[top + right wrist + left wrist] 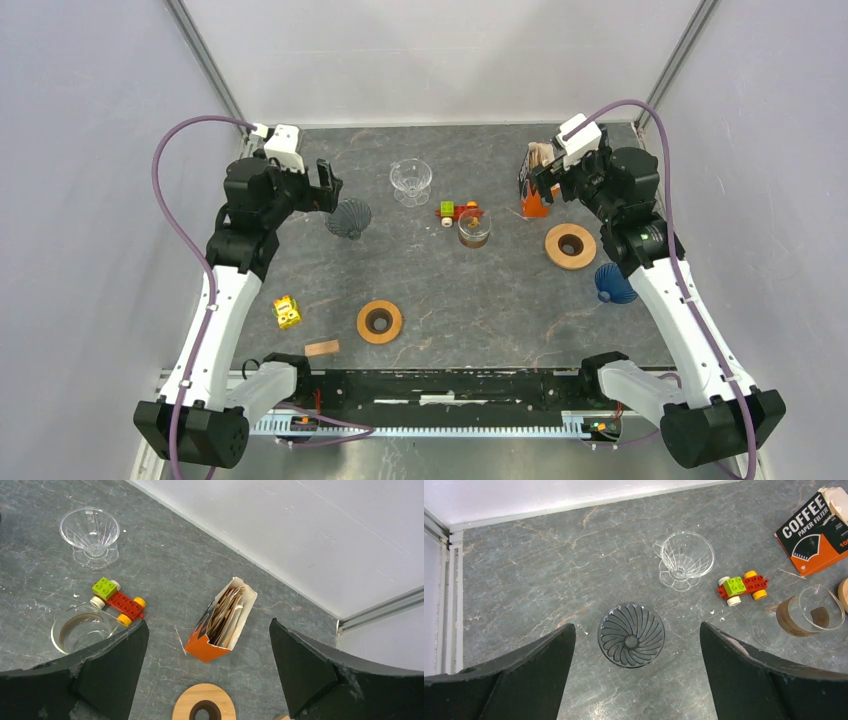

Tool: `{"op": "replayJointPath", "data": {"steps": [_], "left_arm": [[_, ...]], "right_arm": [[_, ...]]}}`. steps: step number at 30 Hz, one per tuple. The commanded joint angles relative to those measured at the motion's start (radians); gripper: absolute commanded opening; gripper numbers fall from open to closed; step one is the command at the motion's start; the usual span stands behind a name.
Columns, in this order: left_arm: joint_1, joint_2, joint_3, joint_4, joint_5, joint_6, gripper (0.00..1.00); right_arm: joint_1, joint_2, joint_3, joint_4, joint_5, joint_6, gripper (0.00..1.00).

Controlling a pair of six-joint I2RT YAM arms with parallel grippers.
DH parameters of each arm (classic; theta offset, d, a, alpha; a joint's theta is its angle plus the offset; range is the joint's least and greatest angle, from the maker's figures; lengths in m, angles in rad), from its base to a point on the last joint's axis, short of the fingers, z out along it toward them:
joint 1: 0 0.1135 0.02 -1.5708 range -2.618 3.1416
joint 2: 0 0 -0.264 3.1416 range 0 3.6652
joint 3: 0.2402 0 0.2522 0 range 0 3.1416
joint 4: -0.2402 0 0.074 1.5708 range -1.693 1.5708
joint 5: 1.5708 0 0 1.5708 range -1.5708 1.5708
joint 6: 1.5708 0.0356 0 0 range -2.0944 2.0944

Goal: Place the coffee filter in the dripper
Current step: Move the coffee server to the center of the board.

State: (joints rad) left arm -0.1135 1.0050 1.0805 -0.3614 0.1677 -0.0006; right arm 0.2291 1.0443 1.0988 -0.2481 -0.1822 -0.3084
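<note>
Filters stand packed in their orange box at the far right of the desk, under our right fingers, spread wide as if to pick one. Our left fingers, also spread, hover over the dark dripper, likely to steady it.

Worktop, far row, left to right: ribbed dripper, glass dripper, toy car with glass jar just before it, filter box with filters standing in it. Right side: ring before the box, fluted dripper nearer still. Near left: cube, flat block and second ring to its right.
</note>
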Motion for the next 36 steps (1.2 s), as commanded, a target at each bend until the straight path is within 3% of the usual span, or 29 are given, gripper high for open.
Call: {"op": "replayJointPath", "data": {"steps": [1,15,22,28,36], "left_arm": [[0.000,-0.010,-0.007,0.049,0.007,-0.021,1.00],[0.004,-0.009,-0.017,0.049,0.006,-0.014,1.00],[0.011,-0.008,-0.023,0.042,0.023,-0.001,1.00],[0.027,-0.006,-0.039,0.047,0.075,-0.001,1.00],[0.047,-0.007,-0.054,0.059,0.129,-0.021,1.00]], "right_arm": [[-0.002,-0.004,0.005,0.044,0.006,0.018,0.98],[-0.011,0.002,-0.001,0.056,-0.034,0.029,0.98],[-0.002,0.008,-0.064,0.045,-0.237,-0.026,0.98],[0.061,0.051,-0.068,0.052,-0.189,-0.029,0.99],[0.145,0.230,-0.004,0.013,-0.085,0.028,0.88]]}}
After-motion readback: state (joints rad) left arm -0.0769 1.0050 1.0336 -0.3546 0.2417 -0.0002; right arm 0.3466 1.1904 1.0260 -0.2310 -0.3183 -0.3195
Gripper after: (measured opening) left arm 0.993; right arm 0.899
